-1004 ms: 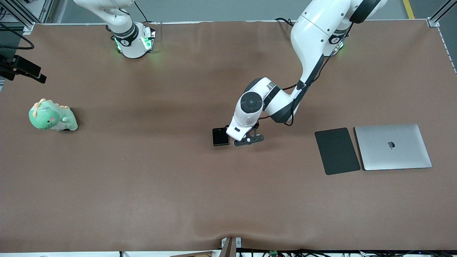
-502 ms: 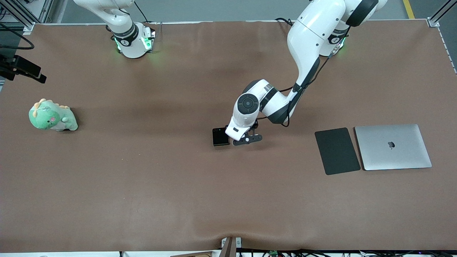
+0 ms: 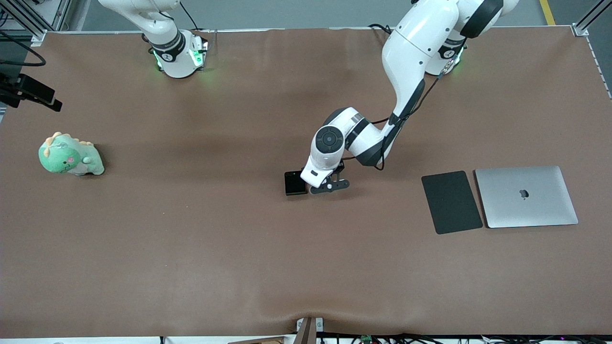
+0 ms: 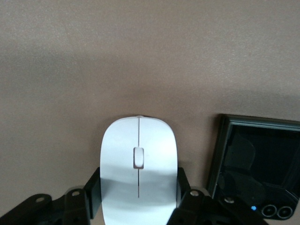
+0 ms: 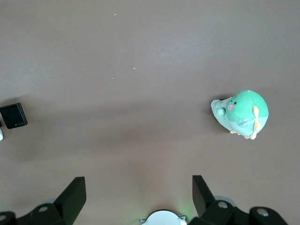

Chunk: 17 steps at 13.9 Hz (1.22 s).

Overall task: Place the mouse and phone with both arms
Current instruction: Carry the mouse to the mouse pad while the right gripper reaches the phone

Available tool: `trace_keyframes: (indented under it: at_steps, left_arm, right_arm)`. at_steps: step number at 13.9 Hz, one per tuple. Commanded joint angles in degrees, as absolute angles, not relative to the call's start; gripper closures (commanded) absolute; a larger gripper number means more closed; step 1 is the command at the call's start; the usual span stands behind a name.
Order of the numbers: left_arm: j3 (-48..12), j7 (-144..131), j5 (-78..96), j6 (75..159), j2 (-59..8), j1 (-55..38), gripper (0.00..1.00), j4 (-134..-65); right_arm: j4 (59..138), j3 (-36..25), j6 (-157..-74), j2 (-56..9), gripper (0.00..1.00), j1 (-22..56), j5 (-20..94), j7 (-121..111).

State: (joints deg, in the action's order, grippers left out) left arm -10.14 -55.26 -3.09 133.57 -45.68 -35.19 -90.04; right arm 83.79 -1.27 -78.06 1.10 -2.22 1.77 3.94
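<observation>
Your left gripper (image 4: 138, 197) clamps the mouse (image 4: 138, 174) just beside the phone (image 3: 294, 183), your right gripper (image 5: 139, 197) spread wide, high above the worktop (image 3: 191, 248), waiting.

Only an apple-shaped logo shows on the closed laptop (image 3: 526, 196); seemingly no readable text.

One mouse (image 4: 138, 176), one phone (image 3: 294, 183), one laptop (image 3: 526, 197) (closed), one dark pad (image 3: 451, 202), one plush toy (image 3: 69, 155), two arms (image 3: 406, 62)
</observation>
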Motion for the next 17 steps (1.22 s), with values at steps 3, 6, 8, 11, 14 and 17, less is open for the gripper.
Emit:
trace_keyframes:
  at_steps: [3, 6, 8, 11, 14, 17]
  left_arm:
    - [-9.4, -57.0, -5.1, 134.0, -44.7, -35.2, 0.46, -89.1]
    - [-9.5, -55.9, -5.4, 132.1, -40.7, -32.3, 0.47, -89.7]
    - [-9.6, -52.7, -5.4, 128.5, -37.4, -29.5, 0.47, -89.7]
    - [-10.1, -44.6, -5.2, 124.1, -32.8, -23.7, 0.46, -90.3]
    - [-10.6, -32.9, -4.3, 123.9, -29.0, -16.5, 0.46, -94.4]
    - [-11.5, -23.5, -4.2, 123.9, -26.3, -8.4, 0.46, -99.0]
  right_arm:
    - [84.3, -1.0, -78.4, 1.4, 0.0, -2.0, 1.4, 4.1]
    - [84.3, -0.7, -78.5, -2.0, 0.0, -0.1, 1.6, 4.3]
    - [84.3, -0.7, -80.5, -5.5, 0.0, 3.7, 1.6, 4.4]
    - [84.3, -0.7, -85.6, -11.1, 0.0, 8.9, 1.6, 4.5]
    - [84.3, -0.7, -94.4, -17.2, 0.0, 13.5, 1.5, 4.3]
    - [84.1, -0.7, -95.4, -21.9, 0.0, 17.2, 1.3, 4.5]
